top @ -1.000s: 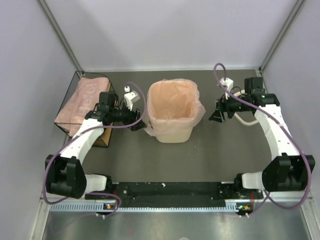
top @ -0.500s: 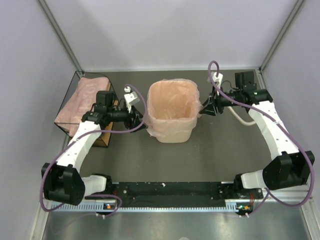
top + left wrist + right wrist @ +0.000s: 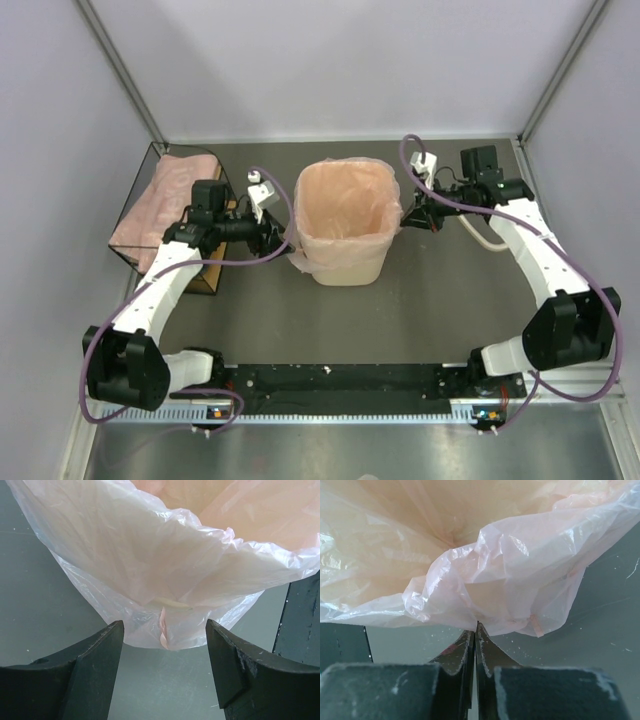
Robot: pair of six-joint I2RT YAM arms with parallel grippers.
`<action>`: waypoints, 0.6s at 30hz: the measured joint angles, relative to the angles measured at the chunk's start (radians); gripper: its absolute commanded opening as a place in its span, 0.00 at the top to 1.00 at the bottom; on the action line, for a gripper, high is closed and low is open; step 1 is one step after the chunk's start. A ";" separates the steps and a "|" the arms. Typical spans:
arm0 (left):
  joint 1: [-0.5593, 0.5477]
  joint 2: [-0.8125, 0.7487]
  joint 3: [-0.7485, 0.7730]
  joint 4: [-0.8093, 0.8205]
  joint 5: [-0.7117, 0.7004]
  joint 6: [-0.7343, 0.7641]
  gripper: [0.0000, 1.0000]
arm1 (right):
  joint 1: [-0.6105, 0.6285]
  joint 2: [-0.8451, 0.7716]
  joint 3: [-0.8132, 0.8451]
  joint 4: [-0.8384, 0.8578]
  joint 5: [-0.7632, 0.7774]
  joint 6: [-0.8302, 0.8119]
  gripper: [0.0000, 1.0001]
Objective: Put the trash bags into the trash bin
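Spread wide at the left gripper (image 3: 165, 630), straddling the hem of the trash bag (image 3: 165, 575) just ahead. Pressed together at the right gripper (image 3: 475, 630), touching the opposite hem at the tips, grip unclear. Draped over the trash bin (image 3: 345, 265), midway between the two.

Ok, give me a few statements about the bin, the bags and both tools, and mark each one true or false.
1. A pink bag lines the bin, and its edge is folded over the rim. True.
2. The left tool is shut. False: its fingers stand apart, facing the bag's hanging edge.
3. The right tool is shut, right at the bag's edge. True.
4. The wire box on the left is empty. False: it holds a stack of pink bags.
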 measured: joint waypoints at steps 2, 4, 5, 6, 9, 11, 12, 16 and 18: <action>0.000 0.000 0.000 0.004 -0.002 -0.001 0.28 | 0.003 0.004 -0.002 0.002 0.002 -0.005 1.00; 0.000 0.000 0.000 0.008 -0.004 -0.002 0.28 | 0.004 0.004 -0.016 0.010 0.002 -0.014 1.00; 0.000 0.000 0.000 0.009 -0.005 -0.003 0.28 | 0.004 0.004 -0.029 0.017 0.003 -0.020 1.00; 0.000 0.000 0.000 0.012 -0.005 -0.003 0.28 | 0.004 0.004 -0.040 0.018 0.004 -0.025 1.00; 0.000 0.002 -0.002 0.020 -0.010 -0.004 0.25 | 0.005 0.004 -0.078 0.023 0.007 -0.039 0.91; 0.000 0.007 -0.002 0.027 -0.014 -0.005 0.22 | 0.009 0.005 -0.095 0.024 0.011 -0.042 0.57; 0.000 0.010 -0.002 0.030 -0.019 -0.008 0.21 | 0.011 0.006 -0.098 0.024 0.016 -0.035 0.45; 0.000 0.010 -0.002 0.030 -0.031 -0.027 0.16 | -0.001 0.003 -0.098 0.035 0.048 -0.006 0.22; 0.005 0.009 -0.002 0.025 -0.043 -0.036 0.15 | -0.027 -0.014 -0.098 0.023 0.064 0.002 0.20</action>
